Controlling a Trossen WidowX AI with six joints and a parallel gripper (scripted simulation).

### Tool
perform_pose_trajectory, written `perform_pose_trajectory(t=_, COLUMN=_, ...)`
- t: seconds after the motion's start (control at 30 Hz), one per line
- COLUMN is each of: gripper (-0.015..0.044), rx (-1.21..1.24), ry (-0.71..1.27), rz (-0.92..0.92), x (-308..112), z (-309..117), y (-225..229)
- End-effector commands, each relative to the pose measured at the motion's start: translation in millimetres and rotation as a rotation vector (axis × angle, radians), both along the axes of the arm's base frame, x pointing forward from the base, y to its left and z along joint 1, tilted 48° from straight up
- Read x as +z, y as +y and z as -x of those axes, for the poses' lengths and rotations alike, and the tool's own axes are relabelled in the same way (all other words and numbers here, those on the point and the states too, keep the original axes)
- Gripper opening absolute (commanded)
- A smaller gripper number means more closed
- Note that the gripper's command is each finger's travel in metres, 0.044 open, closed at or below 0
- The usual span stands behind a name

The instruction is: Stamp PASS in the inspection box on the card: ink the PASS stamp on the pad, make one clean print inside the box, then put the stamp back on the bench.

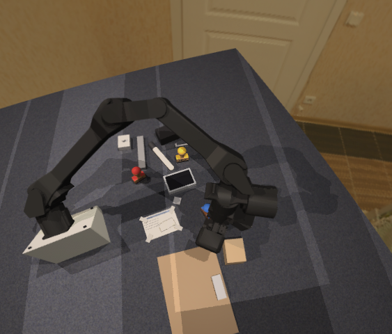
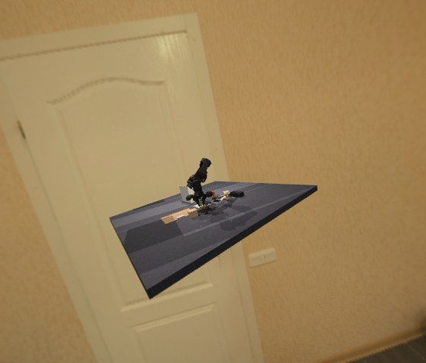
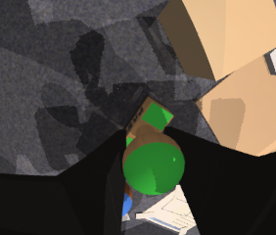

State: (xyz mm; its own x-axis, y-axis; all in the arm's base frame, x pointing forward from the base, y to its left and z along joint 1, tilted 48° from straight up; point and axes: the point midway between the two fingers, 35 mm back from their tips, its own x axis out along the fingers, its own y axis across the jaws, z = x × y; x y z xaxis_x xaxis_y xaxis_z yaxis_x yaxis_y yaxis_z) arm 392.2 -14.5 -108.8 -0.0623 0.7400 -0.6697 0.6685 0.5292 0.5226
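My gripper (image 3: 145, 134) is shut on the green stamp (image 3: 154, 167), low at the bench; the stamp has a round green knob and a wooden base with a green top patch. The blue stamp (image 1: 205, 207) (image 3: 127, 206) stands right beside it, partly hidden by the gripper. The red stamp (image 1: 136, 170) and the yellow stamp (image 1: 182, 152) stand farther off. The black ink pad (image 1: 179, 179) lies open in its pale case. The white card (image 1: 152, 229) (image 3: 166, 211) is taped at its corners, and its outlined box holds no visible print. Which stamp reads PASS cannot be read.
A tan block (image 1: 234, 250) (image 3: 226, 29) and a large tan folder (image 1: 196, 284) with a white label lie close to the gripper. A white marker (image 1: 162, 158), a grey bar (image 1: 140, 151), a white cube (image 1: 124, 142) and a black block (image 1: 166, 134) lie behind the pad.
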Motion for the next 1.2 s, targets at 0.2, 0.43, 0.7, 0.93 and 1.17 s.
perform_pose_trajectory(t=0.2, gripper=0.0, rx=0.002, ry=-0.008, rz=0.004, x=4, z=-1, y=-6)
perform_pose_trajectory(t=0.43, gripper=0.0, rx=0.002, ry=-0.008, rz=0.004, x=6, z=-2, y=-8)
perform_pose_trajectory(t=0.7, gripper=0.0, rx=0.001, ry=-0.009, rz=0.004, x=9, z=-2, y=-11)
perform_pose_trajectory(t=0.93, gripper=0.0, rx=0.001, ry=-0.009, rz=0.004, x=11, z=-2, y=-14)
perform_pose_trajectory(t=1.17, gripper=0.0, rx=0.001, ry=-0.009, rz=0.004, x=13, z=-3, y=-16)
